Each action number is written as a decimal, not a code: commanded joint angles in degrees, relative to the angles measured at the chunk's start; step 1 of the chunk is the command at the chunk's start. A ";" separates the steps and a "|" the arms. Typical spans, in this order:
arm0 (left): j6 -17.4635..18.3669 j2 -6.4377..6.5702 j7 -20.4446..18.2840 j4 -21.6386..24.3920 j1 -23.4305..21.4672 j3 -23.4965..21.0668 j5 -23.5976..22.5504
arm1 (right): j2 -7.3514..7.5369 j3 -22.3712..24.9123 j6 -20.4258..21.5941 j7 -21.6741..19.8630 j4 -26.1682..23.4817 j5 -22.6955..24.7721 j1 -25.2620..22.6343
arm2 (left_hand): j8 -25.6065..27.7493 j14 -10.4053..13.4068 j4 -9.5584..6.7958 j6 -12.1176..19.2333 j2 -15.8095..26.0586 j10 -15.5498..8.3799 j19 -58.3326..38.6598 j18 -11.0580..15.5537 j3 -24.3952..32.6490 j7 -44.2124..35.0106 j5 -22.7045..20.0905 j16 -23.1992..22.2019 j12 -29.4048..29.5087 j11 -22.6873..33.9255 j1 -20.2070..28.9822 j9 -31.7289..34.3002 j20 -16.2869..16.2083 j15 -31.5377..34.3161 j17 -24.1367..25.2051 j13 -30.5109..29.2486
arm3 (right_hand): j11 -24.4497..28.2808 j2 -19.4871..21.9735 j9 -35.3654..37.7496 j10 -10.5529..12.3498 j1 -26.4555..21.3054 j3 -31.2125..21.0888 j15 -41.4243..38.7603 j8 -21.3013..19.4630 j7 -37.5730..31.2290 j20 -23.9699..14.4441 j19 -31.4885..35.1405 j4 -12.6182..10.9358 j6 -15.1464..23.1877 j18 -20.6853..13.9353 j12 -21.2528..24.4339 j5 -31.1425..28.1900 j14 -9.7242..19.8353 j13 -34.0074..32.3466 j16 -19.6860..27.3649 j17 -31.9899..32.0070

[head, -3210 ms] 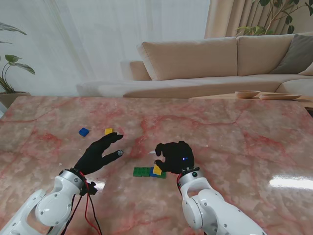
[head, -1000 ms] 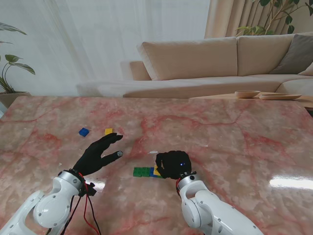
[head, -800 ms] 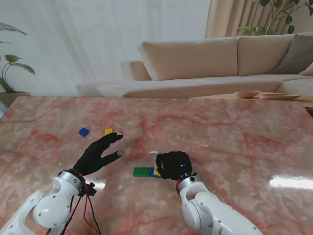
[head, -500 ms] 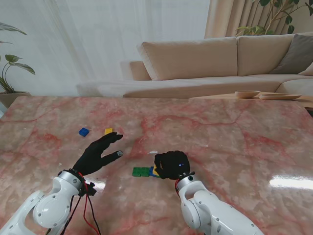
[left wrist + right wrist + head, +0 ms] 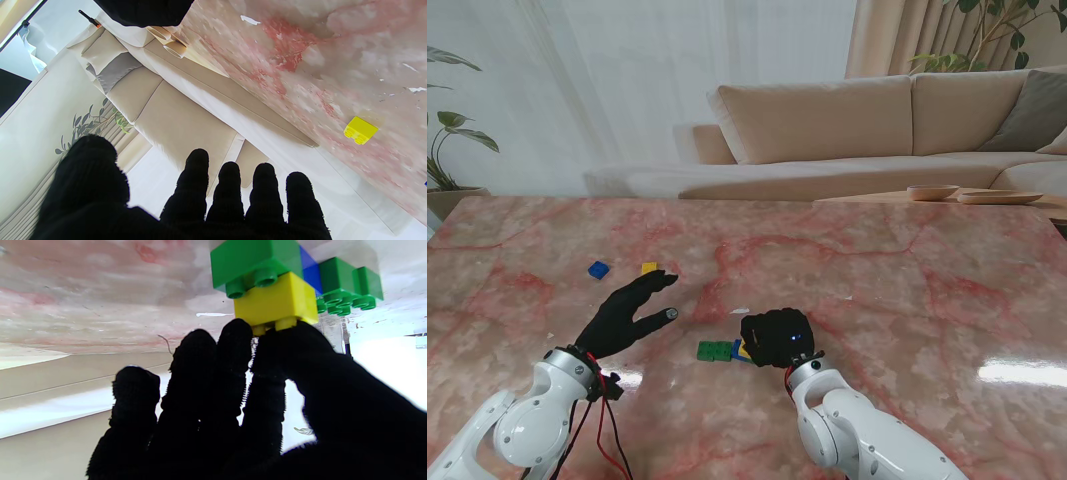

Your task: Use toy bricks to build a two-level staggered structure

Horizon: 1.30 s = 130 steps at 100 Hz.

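Note:
A row of green bricks lies on the marble table in front of me. In the right wrist view the row reads green, blue, green, with a yellow brick sitting on top across the green and blue ones. My right hand covers the row's right end. Its fingertips and thumb close on the yellow brick's studded top. My left hand hovers to the left with its fingers spread and nothing in it.
A loose blue brick and a loose yellow brick lie farther from me, beyond the left hand; the yellow one also shows in the left wrist view. A sofa stands past the table's far edge.
My right hand has sunk lower and edged left over the row, hiding more of the yellow brick. The green row has slid slightly left. The left hand has not moved.

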<state>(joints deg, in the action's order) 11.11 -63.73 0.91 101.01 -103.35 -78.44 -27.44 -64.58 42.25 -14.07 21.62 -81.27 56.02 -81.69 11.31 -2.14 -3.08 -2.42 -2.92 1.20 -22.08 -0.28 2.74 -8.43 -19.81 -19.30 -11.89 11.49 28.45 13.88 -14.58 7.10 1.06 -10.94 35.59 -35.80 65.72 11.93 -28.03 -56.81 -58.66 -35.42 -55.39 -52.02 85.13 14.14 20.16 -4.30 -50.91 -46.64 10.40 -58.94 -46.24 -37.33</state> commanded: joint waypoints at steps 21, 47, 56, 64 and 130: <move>-0.14 0.04 -0.01 0.27 0.03 0.38 -0.20 | 0.19 0.27 0.76 1.81 2.78 0.49 -1.57 | 0.47 1.63 0.71 1.38 1.34 -0.12 1.59 0.66 -0.80 0.62 -1.36 0.44 0.13 -0.93 0.24 -0.30 -0.28 -1.62 0.30 1.04 | -2.14 -1.79 -3.88 0.43 -1.36 1.47 2.35 3.47 6.00 -1.18 -0.83 1.35 -0.51 -2.02 -0.57 2.36 1.96 3.92 -0.55 2.95; -0.38 0.03 -0.03 0.35 0.22 0.63 -0.16 | -0.08 0.96 0.60 3.94 2.27 1.21 -1.44 | 0.42 1.70 0.72 1.28 1.36 -0.21 1.45 0.74 -0.73 0.65 -1.23 0.44 0.12 -0.87 0.31 -0.24 -0.31 -1.59 0.22 0.95 | -2.88 -0.64 -6.96 0.49 0.44 1.55 4.15 3.79 7.17 -1.03 -2.76 1.32 -1.69 -2.26 0.41 5.47 1.92 6.33 0.04 4.75; -0.38 0.04 -0.03 0.35 0.31 0.68 -0.17 | -0.28 1.11 0.78 4.59 2.38 0.86 -1.43 | 0.40 1.66 0.73 1.24 1.38 -0.22 1.39 0.70 -0.74 0.68 -1.15 0.45 0.13 -0.89 0.28 -0.31 -0.33 -1.62 0.24 1.00 | -2.80 -0.31 -7.59 0.39 0.89 1.96 4.41 3.82 7.32 -1.10 -3.06 1.41 -1.96 -2.33 0.74 5.93 1.87 6.69 0.14 5.03; -0.39 0.04 -0.08 0.32 0.37 0.69 -0.17 | -0.44 1.25 0.84 5.60 2.29 0.87 -1.57 | 0.38 1.73 0.74 1.26 1.43 -0.23 1.34 0.73 -0.75 0.70 -1.09 0.45 0.13 -0.88 0.23 -0.28 -0.33 -1.61 0.23 0.98 | -2.71 0.18 -8.01 0.47 1.22 2.30 4.58 3.84 7.48 -1.18 -3.17 1.36 -2.15 -2.41 1.01 6.18 2.00 6.94 0.20 5.11; -0.41 0.01 0.02 0.01 0.54 0.77 0.02 | 1.15 12.11 8.13 -3.94 -7.52 -0.83 -8.57 | 0.35 1.70 0.70 1.10 1.37 -0.14 1.36 0.73 -0.68 0.66 -1.18 0.44 0.13 -0.86 0.22 -0.28 -0.20 -1.59 0.30 1.04 | -10.59 5.26 -37.28 -4.41 13.84 20.80 15.59 -2.47 38.82 -2.61 -19.74 -10.12 -17.32 -1.87 15.74 21.79 -0.29 30.81 3.61 22.64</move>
<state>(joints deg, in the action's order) 10.90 -63.72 0.96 101.08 -102.58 -77.79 -27.41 -64.38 53.61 -5.92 18.80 -88.27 55.63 -89.47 11.31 -2.14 -3.08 -2.42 -2.92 1.20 -22.08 -0.29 2.74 -8.43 -19.81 -19.30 -11.89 11.49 28.45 13.88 -14.58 7.11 1.06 -10.95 26.31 -28.90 32.16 8.37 -16.41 -37.35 -44.08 -38.92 -18.70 -52.75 67.18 6.42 4.56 -5.48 -36.44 -27.87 9.94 -31.15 -43.34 -16.79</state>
